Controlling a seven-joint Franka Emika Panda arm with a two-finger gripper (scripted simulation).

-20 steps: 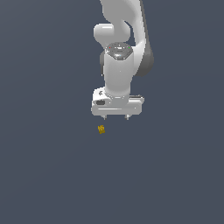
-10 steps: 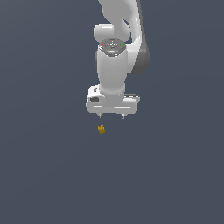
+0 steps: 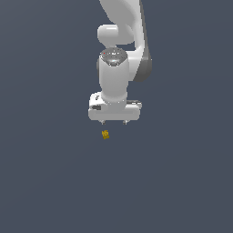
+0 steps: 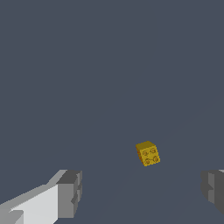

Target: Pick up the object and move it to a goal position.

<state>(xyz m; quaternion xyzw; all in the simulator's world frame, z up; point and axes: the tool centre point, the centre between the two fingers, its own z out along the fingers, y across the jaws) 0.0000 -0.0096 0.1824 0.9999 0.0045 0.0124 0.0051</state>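
Item: the object, a very small yellow-orange block, near cube-shaped. The wrist view shows one face carrying four small round marks set in a square. It lies free on the flat grey-blue bench, touching nothing else, turned slightly askew to the fingers.

Position: in the exterior view it sits just below the white pincer, nearer the finger on the exterior view's left than the other one. In the wrist view it shows in the gap between the two fingers, closer to the one cut off at the picture's edge, and apart from both.

Pincer: open, fingers spread wide, nothing held. The span between the tips is many times the block's width. Grey pads face inward on white finger bodies. The tips point down at the bench and stand clear of the block.

Arm: white Panda arm, rising from the pincer out of the top of the exterior view, wrist joint directly over the pincer's body.

Surroundings: plain dark bench surface on all sides.
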